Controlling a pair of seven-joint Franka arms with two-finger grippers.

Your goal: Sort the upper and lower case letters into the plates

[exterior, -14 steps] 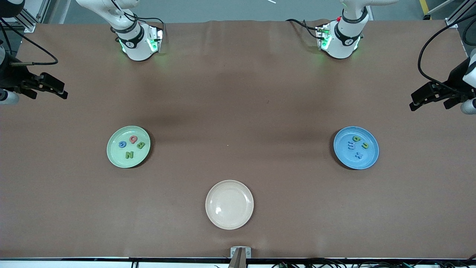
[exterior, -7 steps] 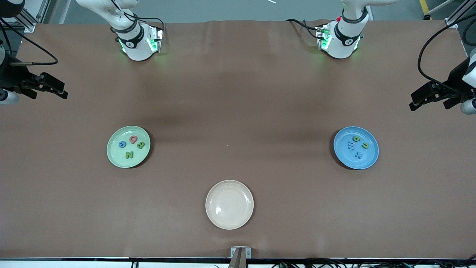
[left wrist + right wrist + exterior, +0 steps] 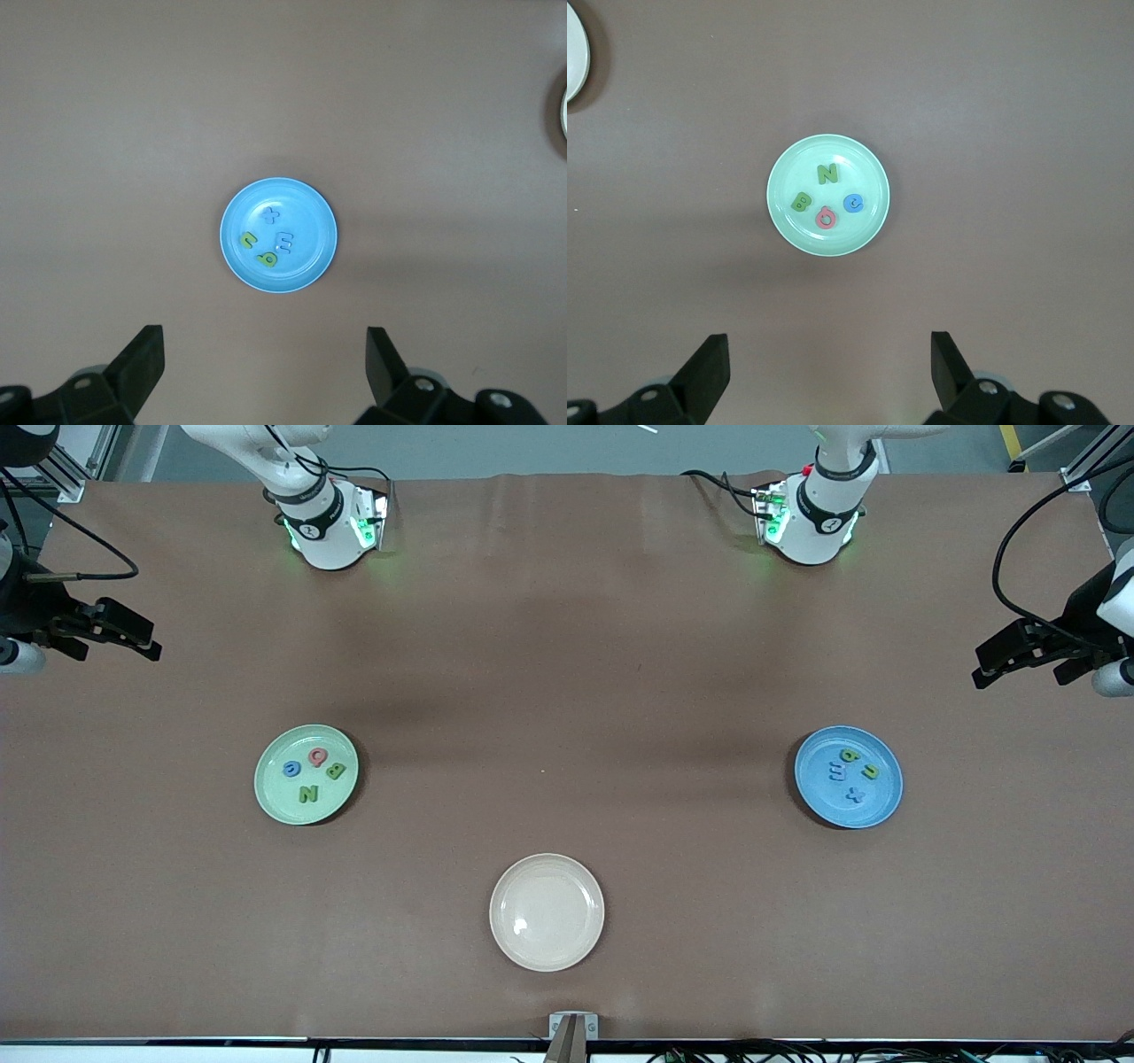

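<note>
1. My left gripper (image 3: 983, 673) and right gripper (image 3: 146, 646) hang released at the table's (image 3: 567, 646) ends.
2. Capitals lie in the mint plate (image 3: 275, 797), small letters in the blue plate (image 3: 819, 802), both well apart from the cream plate (image 3: 547, 948).

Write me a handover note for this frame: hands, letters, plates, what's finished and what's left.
Left hand: open, holding nothing, waiting at the left arm's end of the table.
Right hand: open, holding nothing, waiting at the right arm's end.
Mint green plate: four capitals G, B, N, Q.
Sky blue plate: four small letters.
Cream plate: nothing in it.
Done: all eight letters sorted. Left: nothing visible.
</note>
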